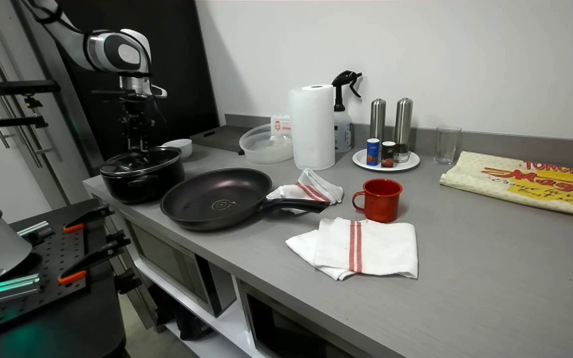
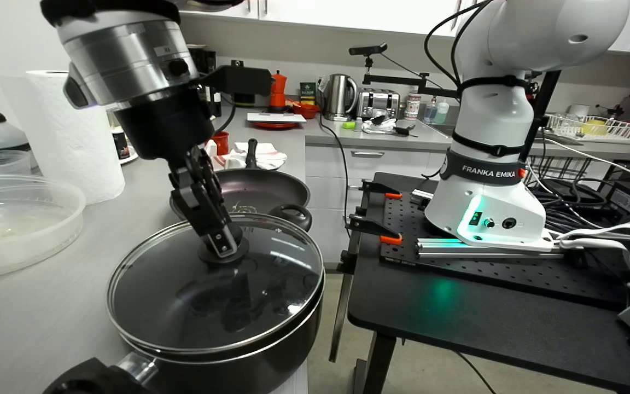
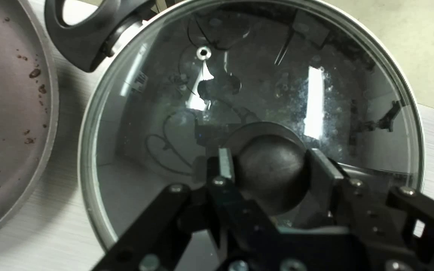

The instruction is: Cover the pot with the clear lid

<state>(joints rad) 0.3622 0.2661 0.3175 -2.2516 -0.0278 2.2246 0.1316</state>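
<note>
The black pot (image 1: 142,190) stands at the counter's end; it also shows in an exterior view (image 2: 249,368). In the wrist view its loop handle (image 3: 79,47) shows. The clear lid (image 2: 184,312) lies over the pot's mouth, slightly off-centre. A dark strip shows between lid rim and pot rim on the near side; I cannot tell whether the lid rests fully on it. The lid fills most of the wrist view (image 3: 156,113). My gripper (image 3: 269,160) points down with its fingers on both sides of the lid's round black knob (image 3: 271,169), closed against it.
The frying pan (image 1: 217,196) stands close beside the pot, handle pointing away. A white bowl (image 1: 181,146) and a clear container (image 2: 14,224) are behind. A paper towel roll (image 1: 314,128), spray bottle (image 1: 342,132), red mug (image 1: 382,199) and folded towels (image 1: 366,248) stand farther along.
</note>
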